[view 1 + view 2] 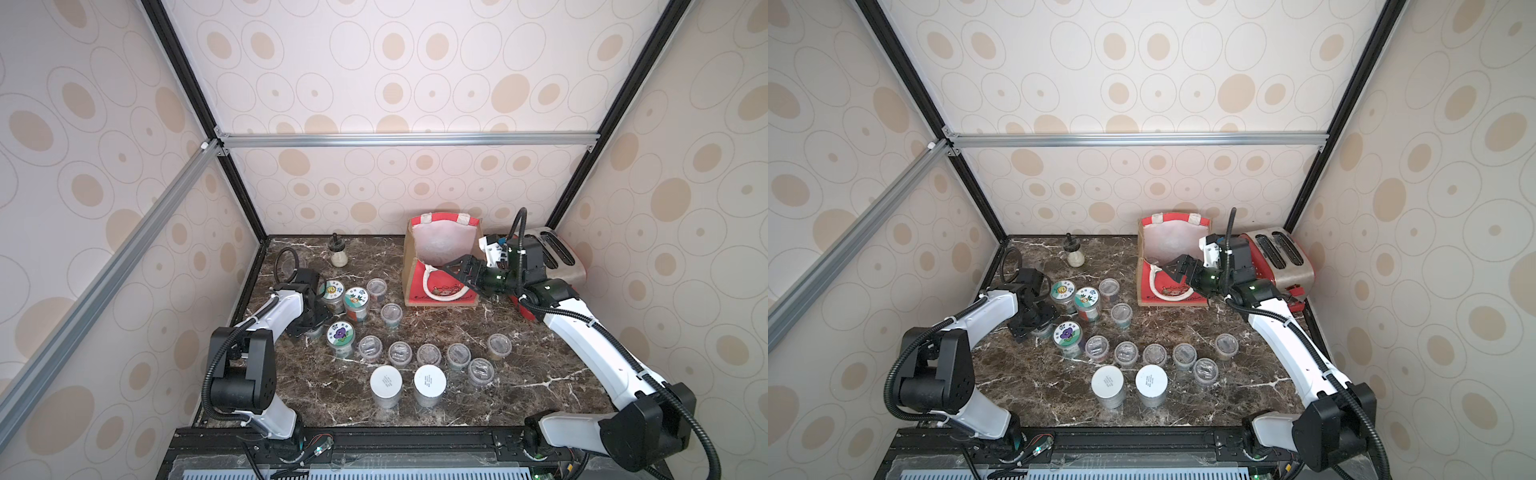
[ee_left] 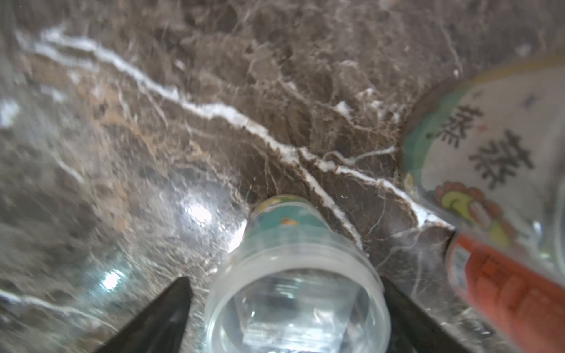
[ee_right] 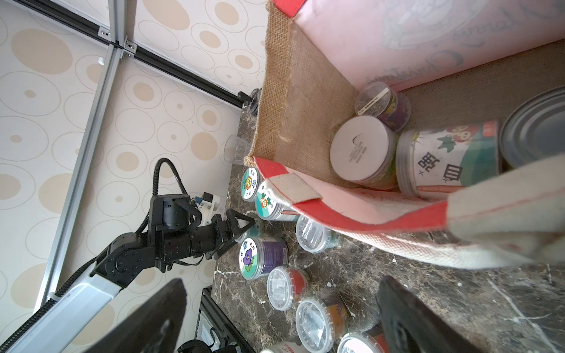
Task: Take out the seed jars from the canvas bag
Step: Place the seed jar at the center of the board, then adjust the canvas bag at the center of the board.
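Looks like a lab test cell dressed as a kitchen: wallpapered panels (image 1: 374, 75) set in bare aluminium framing (image 1: 407, 140), marble-look counter (image 1: 457, 324), a toaster (image 1: 1281, 257), with left arm (image 1: 282, 307) and right arm (image 1: 582, 328) mounted at the front edge.

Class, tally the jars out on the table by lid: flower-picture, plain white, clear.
Flower-lid jars: 3
White-lid jars: 2
Clear-lid jars: 9, one at the left gripper
Total: 14

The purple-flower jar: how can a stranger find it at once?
On the marble table, look left of the canvas bag to three picture-lid jars. The purple-flower jar stands nearest the front edge; its lid alone shows a purple flower.
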{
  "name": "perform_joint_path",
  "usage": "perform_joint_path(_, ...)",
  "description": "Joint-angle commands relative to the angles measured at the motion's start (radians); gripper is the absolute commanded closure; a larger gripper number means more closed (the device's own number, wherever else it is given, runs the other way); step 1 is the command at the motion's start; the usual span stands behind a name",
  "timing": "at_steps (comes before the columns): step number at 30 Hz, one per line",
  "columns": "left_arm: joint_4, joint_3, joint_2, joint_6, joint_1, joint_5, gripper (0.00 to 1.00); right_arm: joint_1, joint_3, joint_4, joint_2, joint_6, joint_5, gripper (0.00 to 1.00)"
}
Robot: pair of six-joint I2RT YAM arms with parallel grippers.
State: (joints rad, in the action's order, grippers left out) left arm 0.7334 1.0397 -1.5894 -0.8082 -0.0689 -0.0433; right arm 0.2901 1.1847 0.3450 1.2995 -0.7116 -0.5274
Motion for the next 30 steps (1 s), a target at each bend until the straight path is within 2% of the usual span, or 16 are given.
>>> perform_joint_path(1,0.058,0.073,0.044,0.006,0.004,-0.044,0.02,-0.003,0.05,0.028,0.013,0.025,-0.014,0.0)
perform_joint_path(6,0.104,0.139,0.154,0.025,-0.001,-0.109,0.02,-0.002,0.121,0.071,0.047,0.063,0.002,0.0)
perform_joint_path(9,0.064,0.192,0.232,0.072,-0.06,-0.166,0.02,-0.003,0.192,0.11,0.098,0.106,0.018,0.02)
perform_joint_path(11,-0.011,0.233,0.261,0.121,-0.125,-0.151,0.02,-0.003,0.24,0.142,0.144,0.146,0.05,0.12)
perform_joint_path(15,-0.213,0.315,0.248,0.201,-0.237,-0.03,0.02,-0.003,0.372,0.251,0.279,0.239,0.119,0.35)
perform_joint_path(20,-0.339,0.515,0.047,0.278,-0.329,0.047,0.02,-0.001,0.5,0.402,0.424,0.325,0.149,0.59)
perform_joint_path(24,-0.262,0.791,-0.179,0.341,-0.403,0.021,0.02,0.01,0.408,0.389,0.383,0.34,0.16,0.59)
perform_joint_path(30,-0.045,1.233,-0.486,0.395,-0.531,-0.06,0.02,0.019,0.229,0.343,0.266,0.324,0.156,0.59)
